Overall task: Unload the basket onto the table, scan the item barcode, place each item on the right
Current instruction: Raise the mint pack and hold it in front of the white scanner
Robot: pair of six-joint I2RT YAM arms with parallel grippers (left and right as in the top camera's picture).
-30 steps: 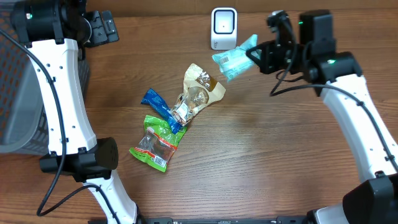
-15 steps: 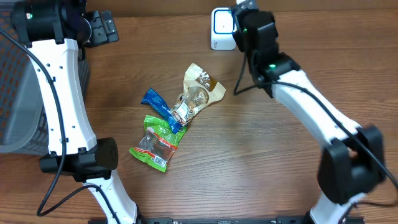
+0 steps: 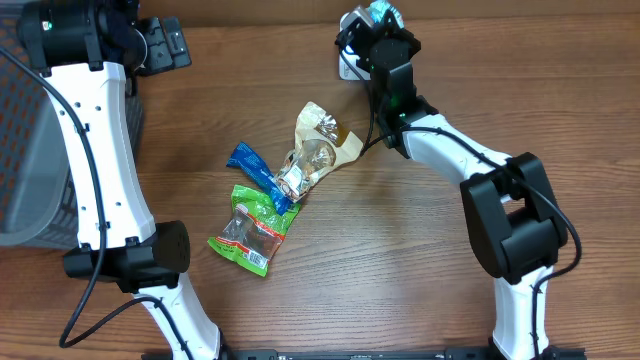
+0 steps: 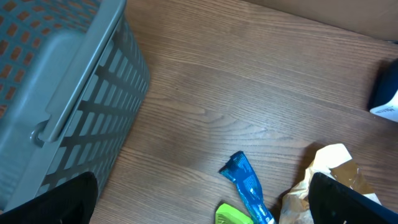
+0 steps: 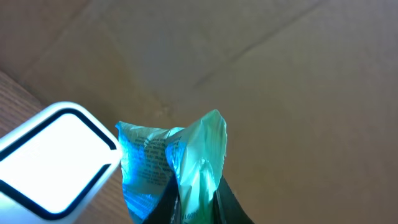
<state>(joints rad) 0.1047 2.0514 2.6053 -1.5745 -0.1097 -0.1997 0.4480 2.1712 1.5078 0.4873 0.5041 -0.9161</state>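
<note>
At the far edge of the surface (image 3: 420, 260), the right arm stretches forward from its base at the near right. Its forearm angles left and its wrist is raised just in front of the white scanner (image 3: 346, 66). The right claw (image 3: 372, 22) is clenched on a crumpled teal packet (image 5: 168, 165), pinching its lower end so the printed side stands up right beside the scanner's face; whether the two touch cannot be told. The left arm rises along the left side, its wrist at the far left corner near the grey basket (image 4: 56, 93). The left claw (image 3: 160, 45) is released, fingers spread wide, holding nothing. Blue (image 3: 258, 172), green (image 3: 255, 228) and tan (image 3: 318, 150) packets lie mid-surface.
</note>
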